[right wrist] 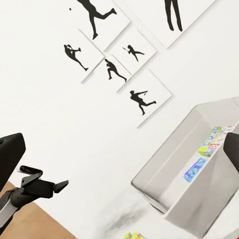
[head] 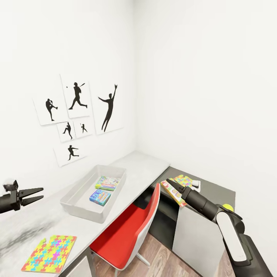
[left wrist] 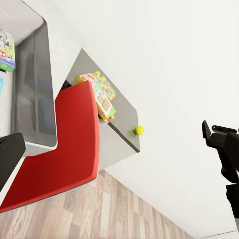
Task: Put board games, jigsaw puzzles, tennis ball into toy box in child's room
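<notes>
The toy box [head: 79, 200] sat on the pale surface [head: 142, 165] holding 2 board games [head: 100, 196]. The left jaws [head: 36, 194] hovered spread and empty beside it. The right jaws [head: 172, 184] hovered spread and empty too, away from a third game [head: 170, 191] on the dark section.

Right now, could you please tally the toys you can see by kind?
Board games: 3, with two in the toy box and one on the dark cabinet
Jigsaw puzzles: 2
Tennis ball: 1
Total: 6
</notes>
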Controlling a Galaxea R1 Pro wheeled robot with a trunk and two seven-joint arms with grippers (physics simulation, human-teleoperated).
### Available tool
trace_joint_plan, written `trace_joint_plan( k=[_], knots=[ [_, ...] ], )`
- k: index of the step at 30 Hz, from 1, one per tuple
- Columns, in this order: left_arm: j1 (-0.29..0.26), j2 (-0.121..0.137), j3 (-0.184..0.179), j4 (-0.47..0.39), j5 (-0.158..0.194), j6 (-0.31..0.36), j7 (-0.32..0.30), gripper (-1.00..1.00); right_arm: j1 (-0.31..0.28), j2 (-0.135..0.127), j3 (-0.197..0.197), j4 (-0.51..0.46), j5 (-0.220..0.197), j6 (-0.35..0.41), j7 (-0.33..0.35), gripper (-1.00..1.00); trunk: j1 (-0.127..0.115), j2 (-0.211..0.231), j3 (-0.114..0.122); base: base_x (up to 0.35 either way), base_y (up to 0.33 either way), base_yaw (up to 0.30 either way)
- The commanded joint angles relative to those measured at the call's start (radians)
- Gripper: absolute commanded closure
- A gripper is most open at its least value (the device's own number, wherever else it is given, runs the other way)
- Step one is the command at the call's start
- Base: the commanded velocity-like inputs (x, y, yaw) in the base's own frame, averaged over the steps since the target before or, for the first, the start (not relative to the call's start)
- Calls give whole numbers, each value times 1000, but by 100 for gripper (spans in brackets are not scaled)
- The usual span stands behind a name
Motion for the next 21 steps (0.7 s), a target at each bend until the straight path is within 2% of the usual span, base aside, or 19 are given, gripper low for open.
trace_joint_plan(
  k=[1, 8, 15, 21],
  knots=[
    [0, 0, 0, 0, -1, 11, -4, -100, 0, 0, -1, 0, -4, 7, 1, -100, 0, -1, 0, -1, 0, 3],
    [0, 0, 0, 1, 0, 11, -4, -100, 0, 1, -1, 0, -4, 5, 1, -100, 0, -1, -1, 0, 0, 52],
    [1, -1, 0, 1, 0, 11, -4, -100, 0, 1, -1, 0, -2, 5, 0, -100, 0, -1, -3, -6, 0, 234],
    [1, -1, 0, 1, 0, 11, -4, -100, 0, 1, -1, 0, -1, 5, 0, -100, 0, -1, -6, -96, 0, 266]
  ],
)
